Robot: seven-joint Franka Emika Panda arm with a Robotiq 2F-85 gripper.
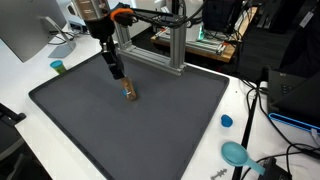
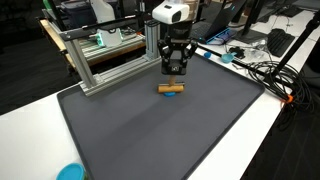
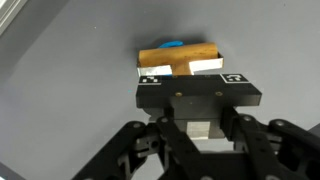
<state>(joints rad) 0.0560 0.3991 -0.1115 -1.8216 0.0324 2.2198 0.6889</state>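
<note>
Presently the gripper (image 3: 190,76) stands closed down, its two marked pads (image 3: 152,76) drawn in against a narrow stem of the wooden block (image 3: 180,56). In the wrist view the block lies crosswise just beyond the fingertips, and a small blue part (image 3: 175,44) shows at its far edge. The grip is on that stem alone. The jaws are not fully together, since the wood sits between them.

In both exterior views the gripper (image 1: 121,80) (image 2: 172,77) points straight down at the wooden block (image 1: 130,93) (image 2: 172,89). The block is at the level of the dark mat (image 1: 150,135) (image 2: 150,130), in its rear half. Whether the block rests on the mat or is raised just clear of it cannot be told.

The mat covers most of a white table (image 1: 20,90) (image 2: 30,110). Behind the gripper stands an aluminium frame (image 1: 175,50) (image 2: 100,60), near the mat's back edge.

Off the mat, an exterior view shows:
- a small green cup (image 1: 58,67) by one corner;
- a blue cap (image 1: 227,121) just beside the opposite edge;
- a teal round object (image 1: 236,153) further forward on the table.

The teal object (image 2: 70,172) shows again near the top right in an exterior view. All three lie well apart from the gripper. Black cables (image 1: 265,100) (image 2: 262,72) run along the table's side, and a monitor (image 1: 25,30) stands at the far corner.
</note>
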